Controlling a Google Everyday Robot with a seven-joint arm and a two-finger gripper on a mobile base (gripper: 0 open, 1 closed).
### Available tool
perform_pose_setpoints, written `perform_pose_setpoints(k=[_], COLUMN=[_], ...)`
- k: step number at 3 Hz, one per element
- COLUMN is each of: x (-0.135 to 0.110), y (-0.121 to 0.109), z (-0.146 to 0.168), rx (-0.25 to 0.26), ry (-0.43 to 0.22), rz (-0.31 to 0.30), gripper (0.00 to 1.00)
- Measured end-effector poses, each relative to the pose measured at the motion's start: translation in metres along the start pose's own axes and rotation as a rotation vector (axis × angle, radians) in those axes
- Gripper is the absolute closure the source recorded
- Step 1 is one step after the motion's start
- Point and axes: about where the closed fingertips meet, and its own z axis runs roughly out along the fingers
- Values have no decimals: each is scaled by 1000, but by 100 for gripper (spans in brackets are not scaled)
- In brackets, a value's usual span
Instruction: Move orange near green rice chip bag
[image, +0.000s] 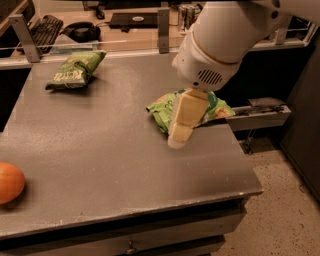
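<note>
The orange (10, 182) lies at the left edge of the grey table (100, 150), near the front. The bright green rice chip bag (161, 110) lies at the table's right side, partly hidden behind my arm. My gripper (180, 137) hangs from the white arm over the table just in front of that bag, far to the right of the orange. It holds nothing that I can see.
A duller olive-green bag (75, 70) lies at the table's far left. A rail with posts (162, 22) runs along the back edge, with a desk, keyboard and cans behind. A metal bracket (260, 115) sticks out at the right. The floor drops off right.
</note>
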Motion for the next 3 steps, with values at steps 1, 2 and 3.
perform_pose_setpoints(k=[1, 2, 3], x=[0, -32, -113], y=[0, 14, 48], z=[0, 10, 32], rx=[0, -35, -114], ry=[0, -106, -317], rz=[0, -7, -58], gripper=[0, 0, 0])
